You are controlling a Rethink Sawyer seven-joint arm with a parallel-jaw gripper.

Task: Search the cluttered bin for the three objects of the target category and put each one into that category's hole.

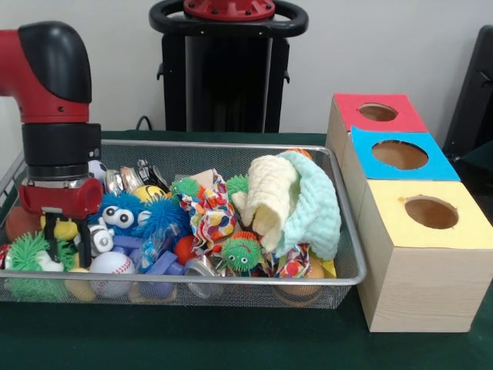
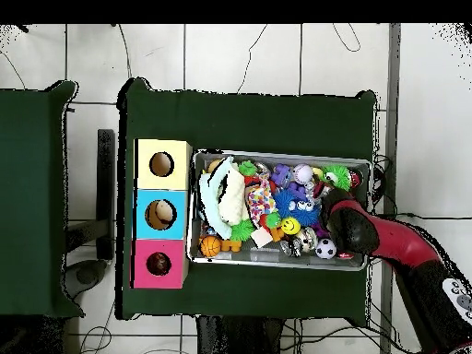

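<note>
the gripper (image 1: 63,240) is reaching down into the wire bin's (image 1: 231,291) left end, its fingers open at a yellow toy (image 1: 65,229) (beside the blue fuzzy toy (image 1: 122,216)). the three-hole box (image 1: 420,231) is standing just right of the bin.

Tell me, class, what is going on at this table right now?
A red and black robot arm has its gripper down in one end of a wire bin full of toys and cloths. It reaches among a baseball and a blue fuzzy toy with eyes. Beside the bin stands a wooden box with red, blue and yellow holes.
</note>
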